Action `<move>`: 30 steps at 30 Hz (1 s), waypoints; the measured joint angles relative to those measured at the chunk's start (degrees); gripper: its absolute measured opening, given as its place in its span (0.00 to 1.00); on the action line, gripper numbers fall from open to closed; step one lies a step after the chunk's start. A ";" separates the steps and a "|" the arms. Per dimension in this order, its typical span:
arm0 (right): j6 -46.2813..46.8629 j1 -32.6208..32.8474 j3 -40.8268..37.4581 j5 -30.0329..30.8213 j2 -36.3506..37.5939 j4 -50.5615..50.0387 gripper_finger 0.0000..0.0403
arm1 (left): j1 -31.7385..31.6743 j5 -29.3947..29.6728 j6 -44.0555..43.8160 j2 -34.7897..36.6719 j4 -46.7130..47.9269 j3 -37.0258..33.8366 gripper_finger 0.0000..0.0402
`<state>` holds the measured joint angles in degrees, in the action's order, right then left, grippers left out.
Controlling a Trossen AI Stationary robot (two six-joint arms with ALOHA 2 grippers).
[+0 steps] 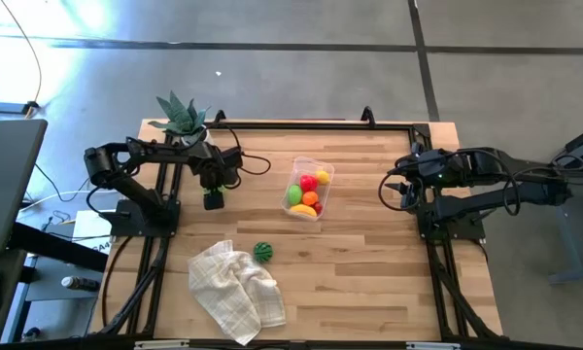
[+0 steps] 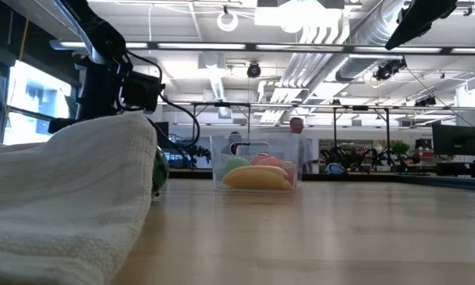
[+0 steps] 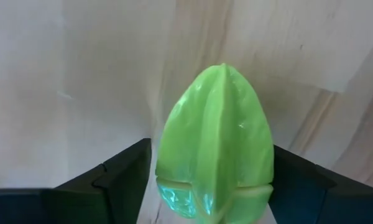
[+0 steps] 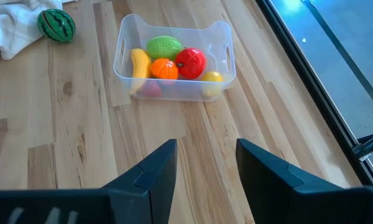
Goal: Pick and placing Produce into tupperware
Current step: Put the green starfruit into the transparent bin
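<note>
Green piece (image 3: 214,146) fills left gripper's (image 1: 214,200) jaws – wooden table (image 1: 369,262) beneath

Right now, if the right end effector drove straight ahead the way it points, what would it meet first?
Probably bare wooden table: the right end effector, open and empty, looks down and forward at bare boards. Farther along that line sits the clear tub of toy fruit. Depth is hard to judge.
</note>
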<state>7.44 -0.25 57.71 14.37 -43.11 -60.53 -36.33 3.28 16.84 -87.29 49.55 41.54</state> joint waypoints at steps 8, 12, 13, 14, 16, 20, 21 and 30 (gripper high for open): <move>0.02 -0.02 0.00 0.00 0.02 0.00 0.39 | -0.03 -0.25 1.37 0.02 -0.19 0.02 0.67; 0.00 -0.01 0.00 0.02 0.02 0.00 0.39 | -0.03 -0.95 1.37 0.02 -0.14 0.02 0.61; 0.01 -0.02 0.00 0.02 0.00 0.00 0.39 | -0.03 -1.29 1.36 0.02 -0.14 0.02 0.60; 0.02 -0.01 0.00 0.01 0.01 0.00 0.39 | -0.03 -1.52 1.35 0.02 -0.12 0.02 0.58; 0.00 -0.02 0.00 0.02 0.02 0.00 0.39 | -0.03 -1.86 1.35 0.02 -0.12 0.02 0.56; 0.02 0.00 0.00 0.00 0.02 0.00 0.39 | -0.03 -2.95 1.31 0.07 -0.10 0.04 0.53; 0.00 -0.02 0.00 0.00 0.02 0.00 0.39 | -0.03 -3.08 0.97 0.07 -0.10 0.04 0.54; 0.02 -0.02 0.00 0.00 0.02 0.00 0.39 | -0.03 -3.60 0.43 0.07 -0.42 0.32 0.58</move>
<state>7.46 -0.27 57.71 14.37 -43.09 -60.53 -36.36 -0.32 17.27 -87.22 49.12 41.86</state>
